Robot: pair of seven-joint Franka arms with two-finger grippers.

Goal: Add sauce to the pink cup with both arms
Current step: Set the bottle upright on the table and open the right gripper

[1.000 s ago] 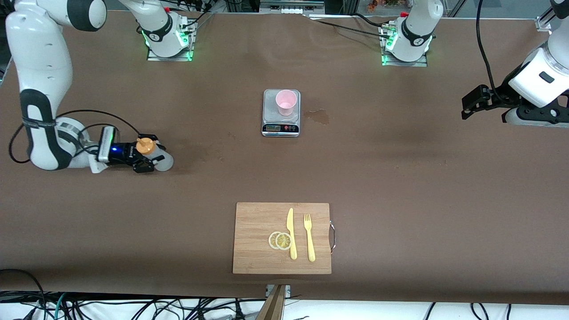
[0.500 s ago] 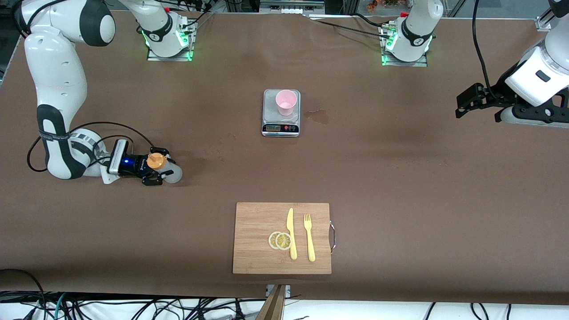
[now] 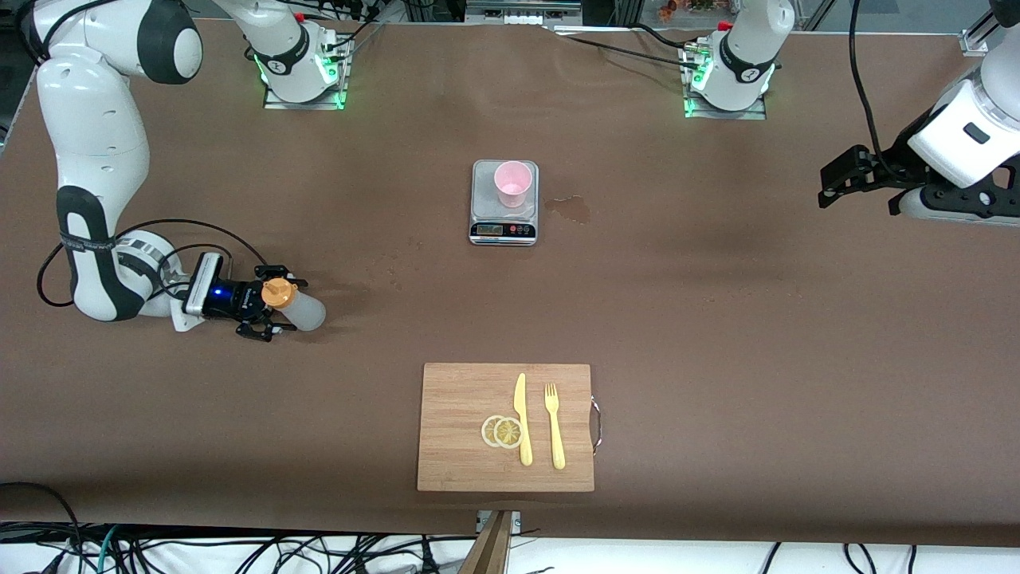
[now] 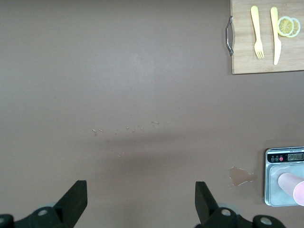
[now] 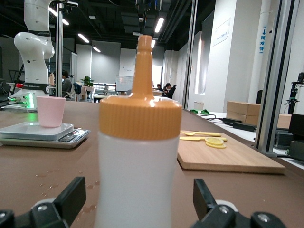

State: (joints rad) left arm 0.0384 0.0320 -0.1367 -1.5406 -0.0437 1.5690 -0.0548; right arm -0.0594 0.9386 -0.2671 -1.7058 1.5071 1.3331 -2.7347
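Note:
The sauce bottle (image 3: 298, 309), whitish with an orange nozzle cap, stands upright on the table near the right arm's end. My right gripper (image 3: 272, 304) is low at the table with its fingers open on either side of the bottle, not touching it. In the right wrist view the bottle (image 5: 137, 156) fills the gap between the right gripper's (image 5: 137, 190) fingers. The pink cup (image 3: 512, 183) stands on a small scale (image 3: 504, 229) at mid table, and shows in the right wrist view (image 5: 51, 110). My left gripper (image 3: 830, 187) is open and empty, up over the left arm's end of the table (image 4: 141, 187).
A wooden cutting board (image 3: 462, 446) with a yellow knife (image 3: 522, 418), a fork (image 3: 554, 426) and lemon slices (image 3: 502, 431) lies near the front camera. A wet stain (image 3: 570, 209) marks the table beside the scale.
My right gripper moved the bottle nearer to the front camera and a little toward mid table, then its fingers spread off it. My left gripper shifted slightly.

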